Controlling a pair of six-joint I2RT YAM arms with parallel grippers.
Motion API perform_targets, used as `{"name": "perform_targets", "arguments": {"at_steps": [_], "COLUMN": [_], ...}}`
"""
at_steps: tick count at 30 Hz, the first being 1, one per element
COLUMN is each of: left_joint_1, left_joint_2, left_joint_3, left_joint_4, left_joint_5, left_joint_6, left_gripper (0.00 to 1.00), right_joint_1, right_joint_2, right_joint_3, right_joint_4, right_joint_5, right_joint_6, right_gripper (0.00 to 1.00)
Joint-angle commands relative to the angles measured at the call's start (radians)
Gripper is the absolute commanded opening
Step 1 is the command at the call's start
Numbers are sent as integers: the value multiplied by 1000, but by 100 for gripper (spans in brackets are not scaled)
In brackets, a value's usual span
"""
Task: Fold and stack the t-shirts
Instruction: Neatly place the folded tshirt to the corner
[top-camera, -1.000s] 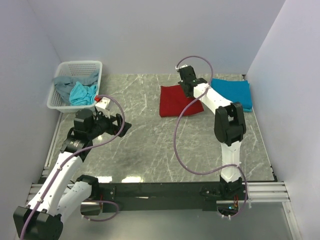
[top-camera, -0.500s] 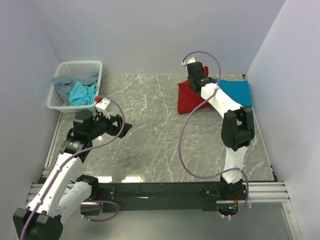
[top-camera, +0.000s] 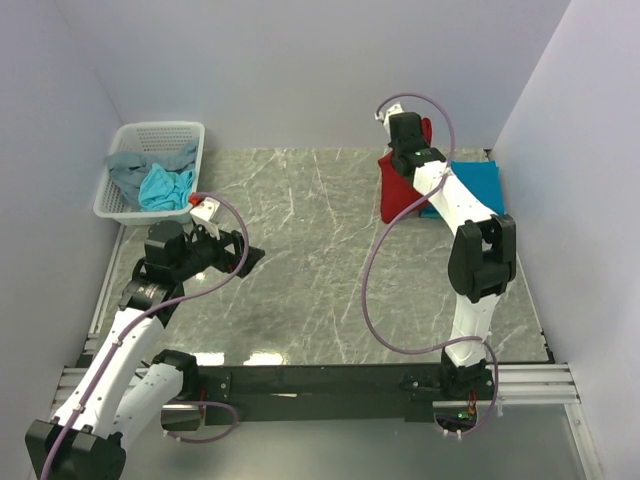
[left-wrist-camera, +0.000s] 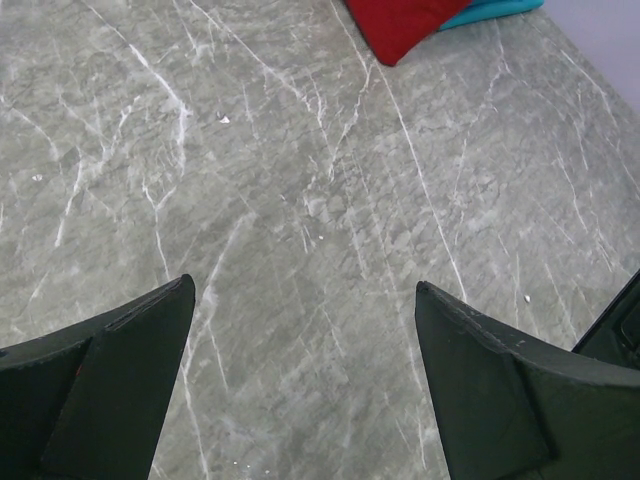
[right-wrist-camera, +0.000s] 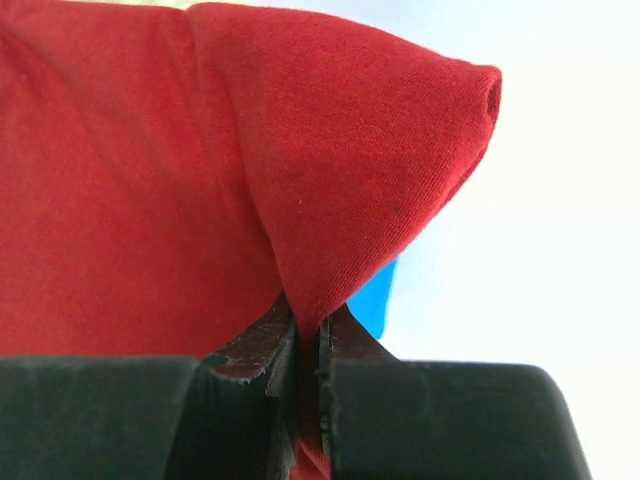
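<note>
- Top view: the right gripper (top-camera: 404, 133), at the far right of the grey marble-patterned table (top-camera: 300, 290), is clamped on the upper end of the dark red cloth t-shirt (top-camera: 397, 195).
- The shirt hangs bunched beneath the gripper. Its long axis runs from the far wall toward the near edge, and its lower corner points near-left.
- Just to its right lies the folded teal-blue cloth t-shirt (top-camera: 476, 186), a flat rectangle by the right wall with its long side across the table. The red cloth overlaps its left edge.
- The white plastic mesh basket (top-camera: 162, 132) in the far left corner holds a crumpled grey t-shirt (top-camera: 124, 170) and a crumpled light turquoise t-shirt (top-camera: 165, 187).
- The left gripper (top-camera: 240, 256) hovers over bare table at the left, well apart from all the cloth.
- Left wrist view: the left gripper (left-wrist-camera: 302, 290) is spread wide with nothing between its black fingers (left-wrist-camera: 110, 390), only marble below. At the top edge a corner of the dark red t-shirt (left-wrist-camera: 400, 20) points down-left, with a teal-blue strip (left-wrist-camera: 492, 12) behind it.
- Right wrist view: the right gripper (right-wrist-camera: 305, 345) pinches a narrow fold of the dark red t-shirt (right-wrist-camera: 150, 200), which rises to a rounded peak on the right. A sliver of teal-blue (right-wrist-camera: 381, 296) shows beside the jaws.
</note>
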Motion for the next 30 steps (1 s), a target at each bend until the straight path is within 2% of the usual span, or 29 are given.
{"name": "perform_targets", "arguments": {"at_steps": [1, 16, 30], "left_joint_1": [2, 2, 2], "left_joint_2": [-22, -22, -21], "left_joint_3": [-2, -4, -5], "left_joint_4": [46, 45, 43], "left_joint_5": [26, 25, 20], "left_joint_6": [-1, 0, 5], "left_gripper": [96, 96, 96], "right_joint_1": [-33, -123, -125], "right_joint_2": [-44, -9, -76], "right_joint_3": [86, 137, 160], "right_joint_4": [53, 16, -19], "right_joint_5": [31, -42, -107], "right_joint_6": [-47, -59, -35], "right_gripper": [0, 0, 0]}}
